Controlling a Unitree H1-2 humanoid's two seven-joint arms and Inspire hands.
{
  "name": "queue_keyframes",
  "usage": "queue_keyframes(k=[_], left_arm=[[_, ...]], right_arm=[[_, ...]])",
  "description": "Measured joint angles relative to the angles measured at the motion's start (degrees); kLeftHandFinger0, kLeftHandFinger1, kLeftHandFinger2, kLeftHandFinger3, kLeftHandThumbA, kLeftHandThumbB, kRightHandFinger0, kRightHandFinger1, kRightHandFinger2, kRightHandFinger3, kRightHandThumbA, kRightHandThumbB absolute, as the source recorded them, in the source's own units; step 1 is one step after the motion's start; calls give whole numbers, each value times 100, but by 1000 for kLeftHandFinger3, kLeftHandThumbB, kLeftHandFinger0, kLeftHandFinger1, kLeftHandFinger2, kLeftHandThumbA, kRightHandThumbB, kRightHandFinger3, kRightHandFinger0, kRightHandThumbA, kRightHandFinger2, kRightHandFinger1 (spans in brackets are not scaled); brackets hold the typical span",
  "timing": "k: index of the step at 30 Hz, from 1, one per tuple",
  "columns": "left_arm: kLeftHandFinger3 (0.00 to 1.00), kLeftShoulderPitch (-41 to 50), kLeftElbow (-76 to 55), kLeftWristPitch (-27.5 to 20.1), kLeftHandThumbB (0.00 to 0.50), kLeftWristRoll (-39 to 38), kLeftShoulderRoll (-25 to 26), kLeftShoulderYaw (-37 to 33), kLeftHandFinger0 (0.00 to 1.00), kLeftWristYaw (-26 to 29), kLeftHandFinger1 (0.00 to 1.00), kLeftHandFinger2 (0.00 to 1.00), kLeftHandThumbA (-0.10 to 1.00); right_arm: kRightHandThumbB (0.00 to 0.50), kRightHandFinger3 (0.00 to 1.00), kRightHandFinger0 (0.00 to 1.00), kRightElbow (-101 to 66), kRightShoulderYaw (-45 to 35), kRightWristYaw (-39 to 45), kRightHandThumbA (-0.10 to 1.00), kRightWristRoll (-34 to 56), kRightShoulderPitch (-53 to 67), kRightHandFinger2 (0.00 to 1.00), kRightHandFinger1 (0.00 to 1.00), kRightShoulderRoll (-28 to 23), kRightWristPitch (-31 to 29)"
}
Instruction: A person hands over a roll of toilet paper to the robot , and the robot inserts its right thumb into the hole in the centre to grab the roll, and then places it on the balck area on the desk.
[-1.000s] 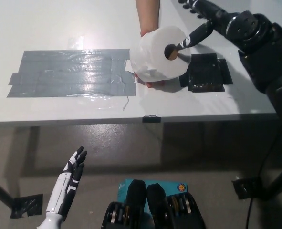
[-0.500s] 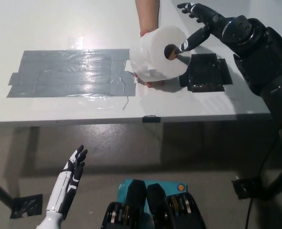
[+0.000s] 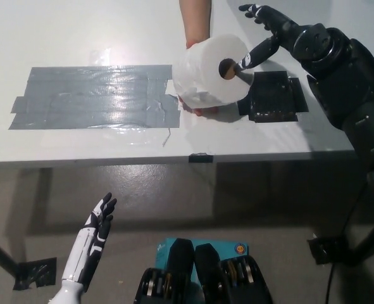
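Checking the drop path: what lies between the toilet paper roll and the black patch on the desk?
Head view: nothing but bare white desk. The roll, held by a person's hand, sits just left of the black patch.

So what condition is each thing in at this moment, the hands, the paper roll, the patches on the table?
Toilet paper roll: held up by a person's hand, hole facing the black hand.
Right hand: open, thumb tip at the hole's mouth, not gripping.
Left hand: open, resting low, below the table edge.
Black area: bare, nothing on it.
Grey tape patch: stuck flat on the table.
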Motion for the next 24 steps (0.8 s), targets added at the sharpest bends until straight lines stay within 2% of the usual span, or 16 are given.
queue_keyframes(k=[4,5,9,14,18,22,24], left_arm=[[1000,0,-1,1,141,0,0,-21,1000,-4,1000,1000,1000],[1000,1,-1,2,159,0,1,-25,1000,-4,1000,1000,1000],[1000,1,0,2,146,3,4,-38,1000,-4,1000,1000,1000],[1000,1,-1,2,154,8,11,-47,1000,-4,1000,1000,1000],[1000,2,-1,3,148,17,12,-55,1000,-4,1000,1000,1000],[1000,2,-1,3,145,21,13,-58,1000,-4,1000,1000,1000],[1000,3,-1,4,152,19,13,-60,1000,-4,1000,1000,1000]], right_arm=[[443,1000,1000,15,-37,-51,1000,-7,2,1000,1000,34,3],[445,1000,1000,19,-37,-63,1000,-12,3,1000,1000,47,5],[445,1000,1000,73,-37,-82,1000,-32,4,1000,1000,118,8],[447,1000,1000,128,-37,-96,1000,-41,5,1000,1000,194,9],[431,1000,1000,152,-38,-124,1000,-47,4,1000,1000,227,10],[464,1000,1000,181,-37,-164,1000,-53,4,1000,1000,274,12],[448,1000,1000,227,-38,-181,1000,-52,4,1000,1000,298,11]])
